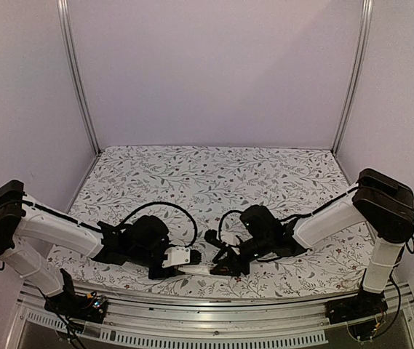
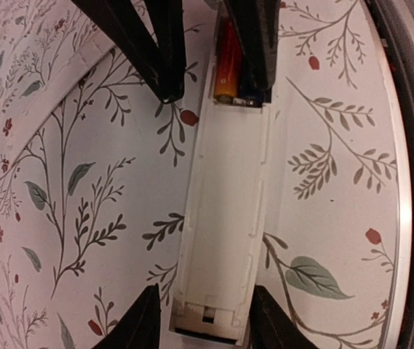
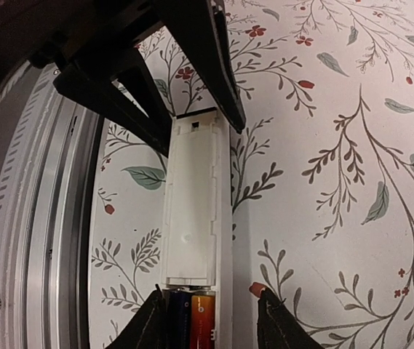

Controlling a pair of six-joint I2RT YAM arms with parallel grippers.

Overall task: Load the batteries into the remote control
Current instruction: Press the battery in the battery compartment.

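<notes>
Under right jaws | batteries (image 2: 227, 69) in remote control (image 2: 221, 203) half-hidden, ends cropped

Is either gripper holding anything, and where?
Cannot tell: the left gripper straddles the remote control at its latch end, the right gripper at its battery end; firm contact isn't visible.

White remote (image 2: 225, 218) flat, back open, 2 batts (image 2: 227, 69) at one end.

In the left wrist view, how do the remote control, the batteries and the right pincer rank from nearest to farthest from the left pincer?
1. Remote control: between the left pincer fingers, bottom.
2. Batteries and right pincer: both at the remote's far end, top; too close to call.
</notes>
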